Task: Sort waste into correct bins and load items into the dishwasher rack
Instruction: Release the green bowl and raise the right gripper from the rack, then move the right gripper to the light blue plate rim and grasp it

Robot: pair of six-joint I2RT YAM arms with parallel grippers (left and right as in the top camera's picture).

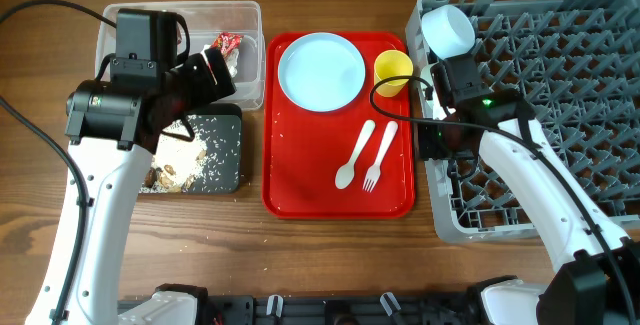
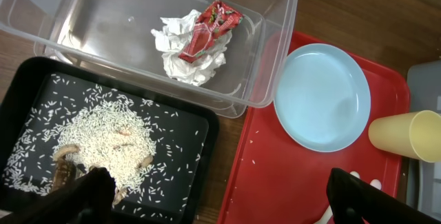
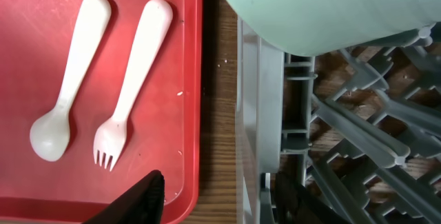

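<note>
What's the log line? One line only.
left claw open, empty; right claw half open, empty; wrapper, napkin in clear tub; rice in black tray; plate, cup, spoon, fork on red tray; bowl at rack corner

left arm (image 1: 88, 197): white links, black joint housings | right arm (image 1: 530, 180): same, green LED (image 1: 487, 102) | black cables (image 1: 40, 7)

Red tray (image 1: 300, 170): flat, rectangular, rounded corners, low raised rim. Lies mid-table, long side running away from robot. Surface glossy; fine scratches noted in right wrist view. Wooden table (image 1: 330, 260): brown, grain visible, bare strip just beside tray's right edge.
</note>
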